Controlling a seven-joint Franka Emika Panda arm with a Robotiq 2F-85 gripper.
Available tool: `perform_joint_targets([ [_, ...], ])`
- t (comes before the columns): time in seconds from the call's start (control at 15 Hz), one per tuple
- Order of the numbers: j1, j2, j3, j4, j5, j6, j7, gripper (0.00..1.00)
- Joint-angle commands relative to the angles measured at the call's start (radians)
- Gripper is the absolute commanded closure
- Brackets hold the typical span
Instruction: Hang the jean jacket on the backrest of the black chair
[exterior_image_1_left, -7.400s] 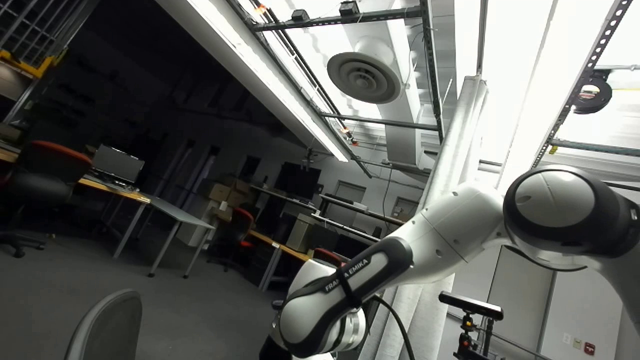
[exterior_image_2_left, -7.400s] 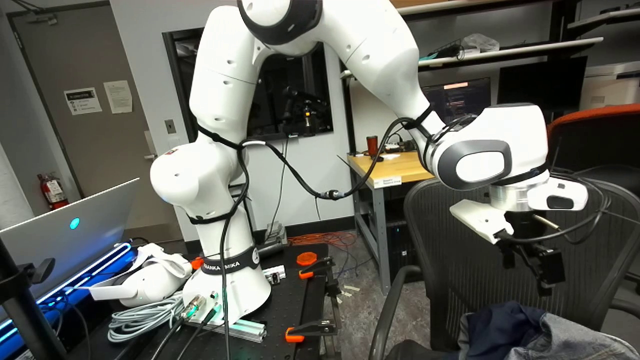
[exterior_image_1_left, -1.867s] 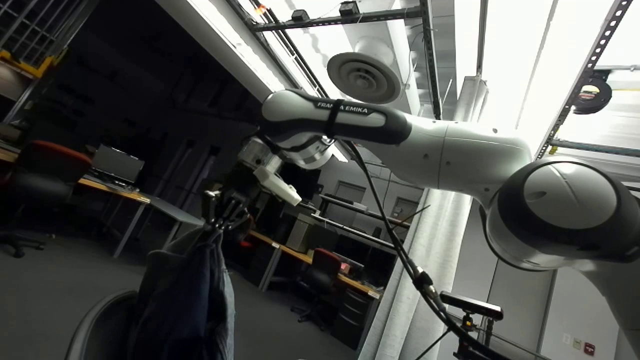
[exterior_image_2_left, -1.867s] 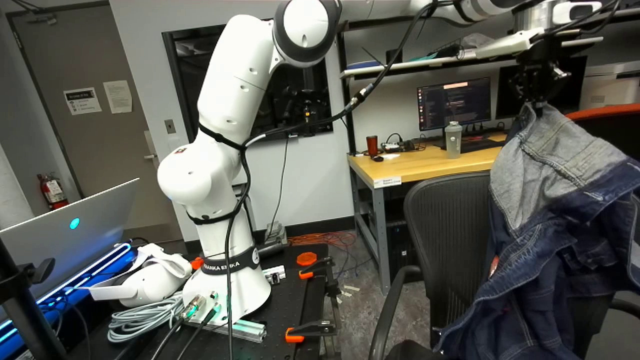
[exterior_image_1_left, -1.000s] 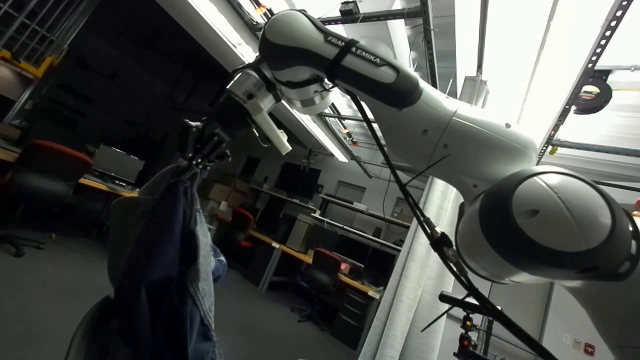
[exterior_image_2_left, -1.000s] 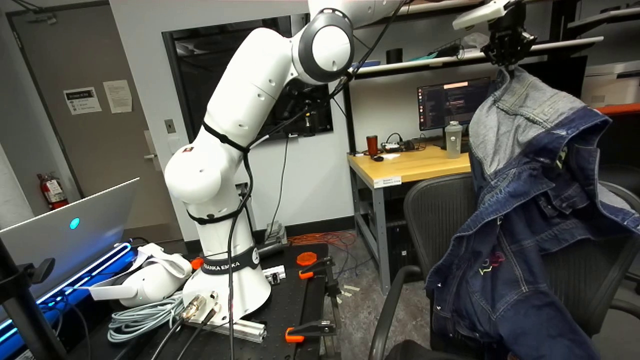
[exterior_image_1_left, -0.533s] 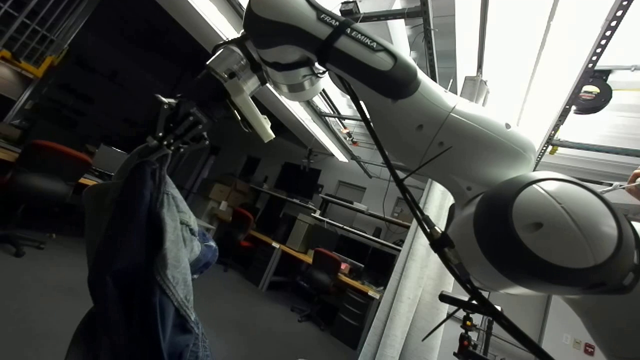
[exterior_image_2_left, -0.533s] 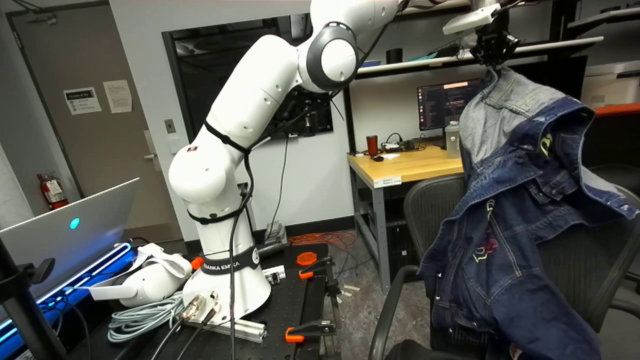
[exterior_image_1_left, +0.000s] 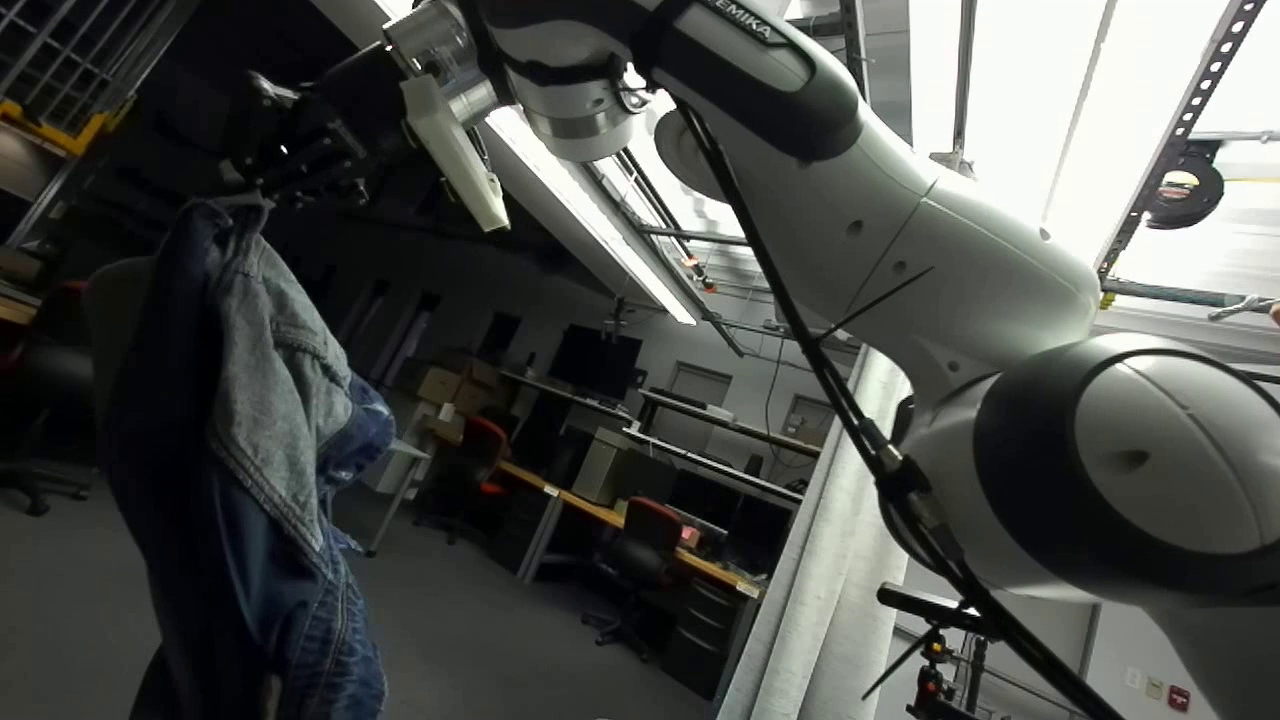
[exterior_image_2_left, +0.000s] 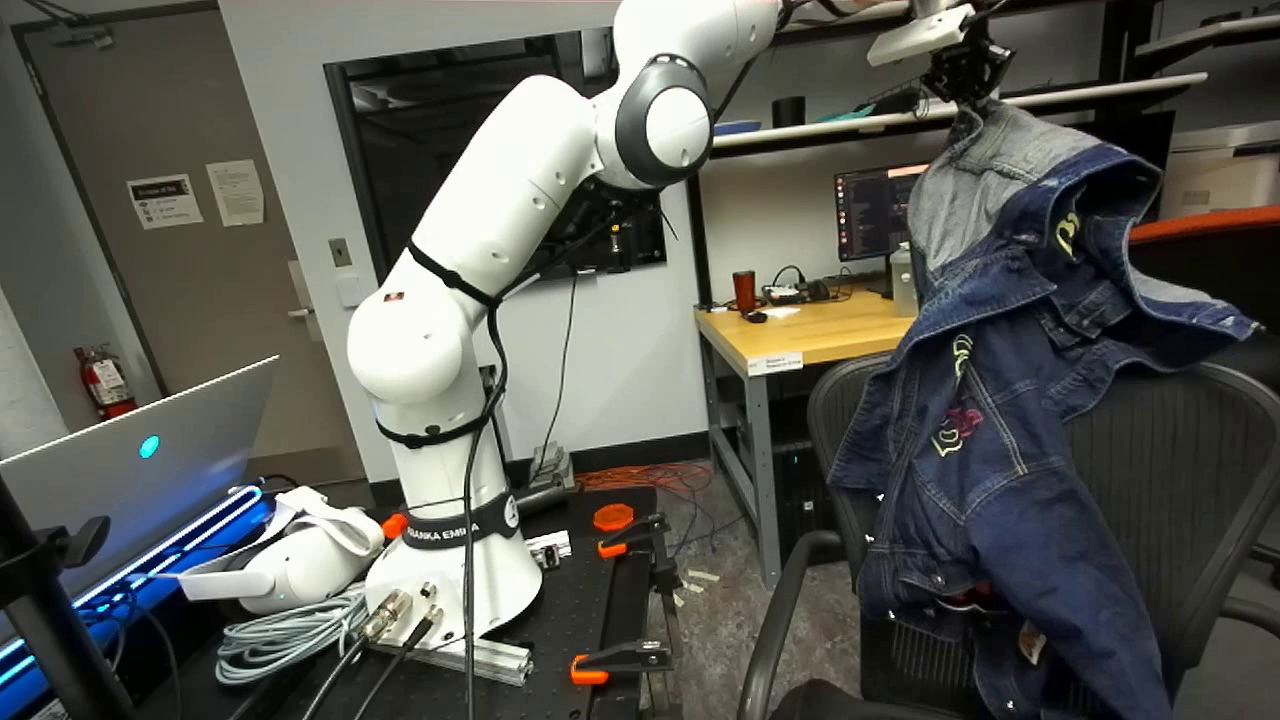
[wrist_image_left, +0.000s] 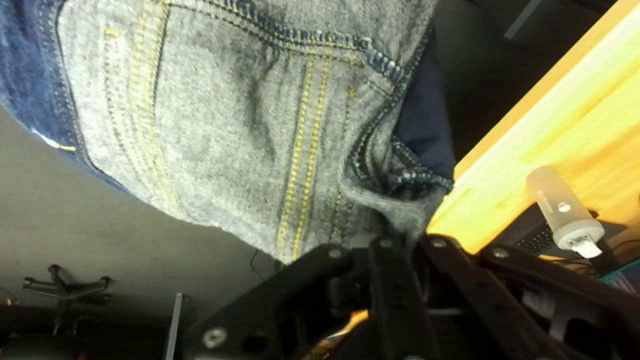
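Both exterior views show the white Franka Emika Panda arm (exterior_image_2_left: 505, 180) stretched out high, its wrist higher than the jacket it holds. In an exterior view a wooden-topped desk (exterior_image_2_left: 835, 328) stands behind the black mesh-backed office chair (exterior_image_2_left: 1190, 480), whose arched backrest has its seat side toward us. The blue jean jacket (exterior_image_2_left: 1005, 425) hangs from one bunched edge: its upper part is above the backrest's top rim, its lower part drops in front of the mesh, and its bottom end leaves the frame. Whether cloth touches mesh, I cannot tell. Above it, the Robotiq gripper (wrist_image_left: 411, 244) has its jaws clamped on that edge, with the pale grey inner side of the denim facing the wrist view. I judge the lift to be the step in hand, the draping not yet done. Next the jacket probably needs to go back across the rim until cloth lies on both sides, then down, and only then should the jaws part. Smallest, a shaker bottle (wrist_image_left: 557, 200) and a red tumbler (exterior_image_2_left: 744, 291) stand on the desk.
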Motion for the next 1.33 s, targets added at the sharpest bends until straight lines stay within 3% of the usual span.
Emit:
perform_joint_targets([
  [0.0,0.041,0.072,0.012,0.16,-0.006,0.077,-0.042,0.99],
  [0.4,0.063,0.122,0.006,0.188,-0.009,0.063,-0.097,0.99],
  [0.47,0.058,0.099,0.007,0.132,-0.006,0.082,-0.102,0.9],
  [0.53,0.057,0.099,0.004,0.119,-0.008,0.083,-0.102,0.67],
  [0.67,0.053,0.105,0.004,0.117,-0.007,0.081,-0.11,0.63],
  [1.2,0.039,0.094,0.008,0.111,-0.002,0.053,-0.153,0.05],
  [1.27,0.035,0.091,0.007,0.106,-0.001,0.039,-0.152,0.01],
])
